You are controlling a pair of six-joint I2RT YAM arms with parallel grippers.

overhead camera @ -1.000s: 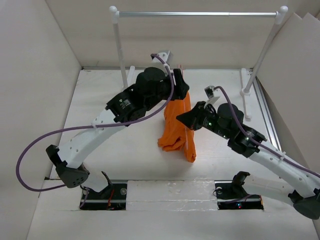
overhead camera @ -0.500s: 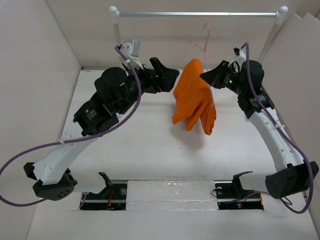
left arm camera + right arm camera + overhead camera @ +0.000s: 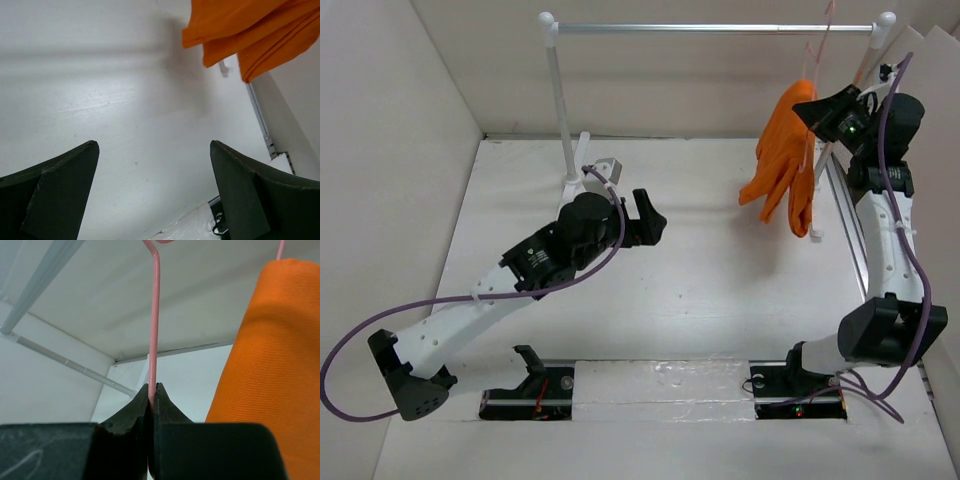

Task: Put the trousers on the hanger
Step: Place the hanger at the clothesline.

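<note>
Well, the right fingers (image 3: pixel 125 415) are pinched tight on the thin wire of the pink hanger (image 3: pixel 155 315). They hold it high at about 2 o'clock over the desk (image 3: pixel 720 300), close by the silver rail (image 3: pixel 720 28). The orange trousers (image 3: pixel 782 165) hang folded over the hanger, both legs dangling clear of the desk. The left fingers (image 3: pixel 65 185) are spread wide near the desk's middle, with nothing between them. I'd say the job now is hooking the hanger over the rail. Lift slowly and keep the wire upright so the cloth doesn't slide off. Let go only once the hook sits on the rail.
</note>
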